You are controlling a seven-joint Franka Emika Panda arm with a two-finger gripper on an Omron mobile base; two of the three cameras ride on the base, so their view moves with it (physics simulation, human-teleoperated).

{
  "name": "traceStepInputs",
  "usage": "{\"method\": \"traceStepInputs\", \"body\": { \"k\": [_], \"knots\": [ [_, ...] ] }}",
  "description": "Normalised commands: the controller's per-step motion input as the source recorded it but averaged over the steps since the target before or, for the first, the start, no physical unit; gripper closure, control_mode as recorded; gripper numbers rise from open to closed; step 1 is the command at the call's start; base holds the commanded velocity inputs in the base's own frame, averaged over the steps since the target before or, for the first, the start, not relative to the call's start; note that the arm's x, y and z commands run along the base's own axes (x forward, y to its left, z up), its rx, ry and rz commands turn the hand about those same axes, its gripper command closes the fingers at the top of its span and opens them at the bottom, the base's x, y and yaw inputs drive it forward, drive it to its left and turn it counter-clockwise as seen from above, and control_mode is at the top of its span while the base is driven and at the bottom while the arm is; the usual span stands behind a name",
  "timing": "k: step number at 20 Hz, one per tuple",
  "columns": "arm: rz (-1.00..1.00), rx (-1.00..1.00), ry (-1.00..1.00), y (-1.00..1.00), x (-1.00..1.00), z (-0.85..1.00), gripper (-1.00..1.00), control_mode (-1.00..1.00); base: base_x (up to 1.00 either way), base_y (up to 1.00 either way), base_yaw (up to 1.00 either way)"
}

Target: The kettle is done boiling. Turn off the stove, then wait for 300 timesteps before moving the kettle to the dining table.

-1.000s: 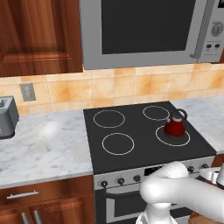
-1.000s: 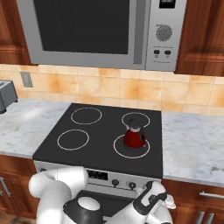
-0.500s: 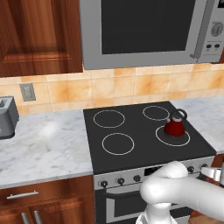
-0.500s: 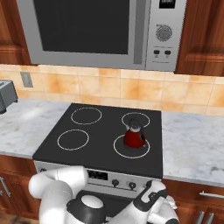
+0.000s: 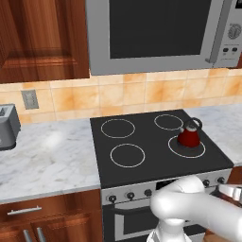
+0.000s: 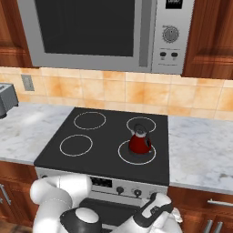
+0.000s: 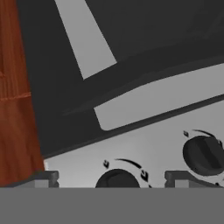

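**Ana:** Gripper point(image 7: 112, 177) wide open, folks — fingertips point(image 7: 43, 178) spread on either side of a dark knob point(image 7: 117, 179) on the stove point(image 6: 102, 145) front panel, that knob sitting right in the gap!

**Ben:** And that's the change worth calling. A second ago, from the right base camera, the wrist hung a touch higher. Now it has crept down and back from the right end of the knob row.

**Ana:** Small move, but it matters. I'd judge this is the retreat after the turn-off. Nothing is squeezed now, and the burner step looks done.

**Ben:** Agreed. A second knob point(image 7: 202, 154) sits off to one side in the hand camera, well outside the fingers. Which burner each one runs, I can't tell from here.

**Ana:** Meanwhile the kettle point(image 5: 189, 135) hasn't budged — red body, dark handle, sitting on the front right burner ring, same spot as a second ago.

**Ben:** Untouched, as it should be. The stove goes off first, then the long wait, and only after that the trip to the dining table.

**Ana:** Microwave point(image 6: 104, 32) overhead, toaster point(image 5: 8, 126) away at the far left on the marble counter point(image 5: 47, 153) — nothing crowding the arm.

**Ben:** Next call, in my view: close on that knob squarely, or the fingers slip off its round edge.
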Motion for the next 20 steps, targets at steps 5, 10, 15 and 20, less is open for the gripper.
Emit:
{"method": "traceStepInputs", "body": {
  "k": [5,10,15,20],
  "knots": [
    [0.0,0.0,-0.08,0.01,-0.44,0.03,-1.0,-1.0,0.0,0.0,0.0],
    [0.0,-0.04,-0.11,0.01,-0.26,0.21,-1.0,-1.0,0.0,0.0,0.0],
    [0.0,-0.12,-0.09,0.0,-0.09,0.32,-1.0,-1.0,0.0,0.0,0.0],
    [0.0,-0.16,-0.1,0.0,-0.03,0.39,-1.0,-1.0,0.0,0.0,0.0]
  ]
}}
